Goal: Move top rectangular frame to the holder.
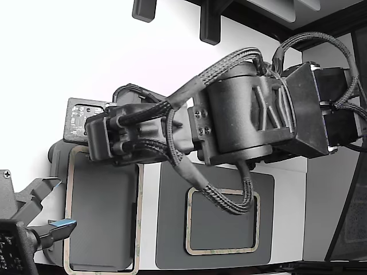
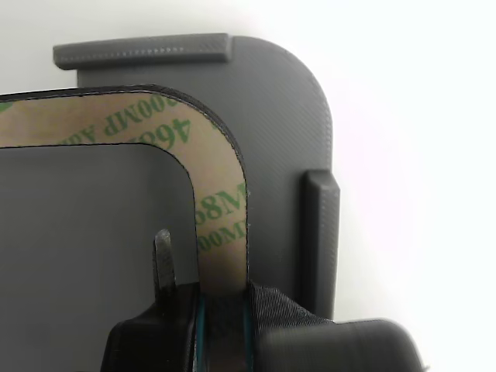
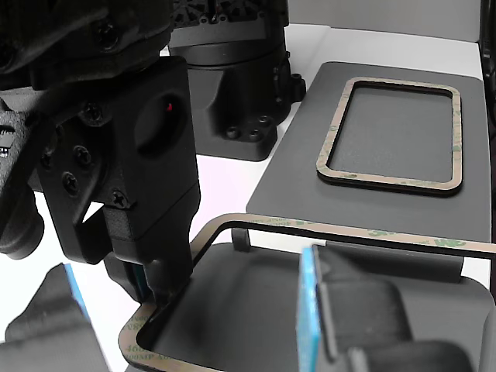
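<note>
1. Gripper (image 2: 221, 310) clenched on one strip of the top rectangular frame (image 2: 221, 201) — jaws pinching its thin edge.
2. Frame held over the holder (image 2: 287, 116), overhanging its raised tabs (image 2: 322, 232) on one side — not yet lined up for seating.
3. Remaining frame (image 1: 222, 220) lying on the dark slab (image 1: 172, 229) beside the holder.

We see bright, even lighting. The white table (image 1: 34, 69) is overexposed to near blank white. Shadows are soft and faint. In the wrist view the gripper's fingertips and the frame's (image 2: 221, 201) green print stay sharp.
</note>
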Motion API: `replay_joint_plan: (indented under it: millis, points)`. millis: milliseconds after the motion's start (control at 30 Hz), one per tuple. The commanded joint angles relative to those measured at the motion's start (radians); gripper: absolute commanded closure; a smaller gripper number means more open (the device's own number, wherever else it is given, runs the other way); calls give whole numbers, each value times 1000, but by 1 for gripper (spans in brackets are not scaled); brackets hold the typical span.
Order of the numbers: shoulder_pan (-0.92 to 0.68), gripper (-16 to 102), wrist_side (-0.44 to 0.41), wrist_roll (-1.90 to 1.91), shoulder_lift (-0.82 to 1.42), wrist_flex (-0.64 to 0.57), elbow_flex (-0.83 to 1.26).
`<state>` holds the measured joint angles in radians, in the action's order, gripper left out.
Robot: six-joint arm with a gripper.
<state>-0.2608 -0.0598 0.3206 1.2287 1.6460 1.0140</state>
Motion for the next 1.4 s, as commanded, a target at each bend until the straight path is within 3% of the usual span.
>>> replay_joint_plan:
  millis: [0,1367]
  points:
    - [15,97,-3,-5,11,2,-38]
    - [41,97,-25,-49,-44,6,-55]
